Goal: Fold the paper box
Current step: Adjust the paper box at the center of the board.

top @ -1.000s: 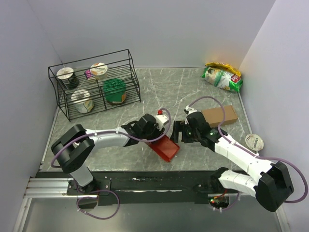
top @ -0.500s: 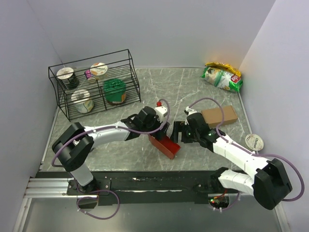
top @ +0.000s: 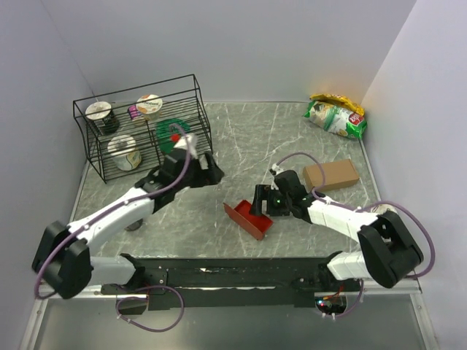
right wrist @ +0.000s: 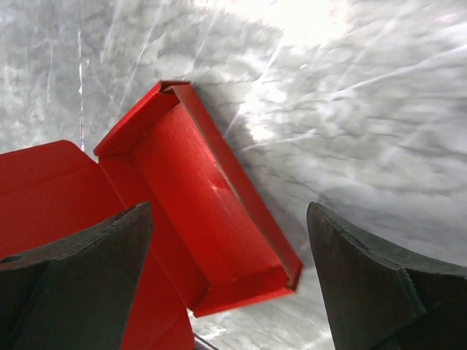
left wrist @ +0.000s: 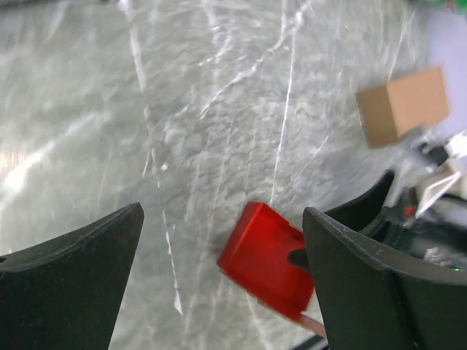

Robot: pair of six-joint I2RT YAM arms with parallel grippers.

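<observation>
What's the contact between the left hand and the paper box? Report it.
Apart. The top external view shows the left hand open near the wire rack, with bare table between it and the paper box.

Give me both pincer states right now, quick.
Left pincer: open, holding nothing, clear of the paper box.
Right pincer: open, over the paper box, nothing gripped.

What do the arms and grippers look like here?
The left arm and right arm have white links, black joints, purple cables. The left gripper and right gripper are black, with broad tapered fingers.
</observation>
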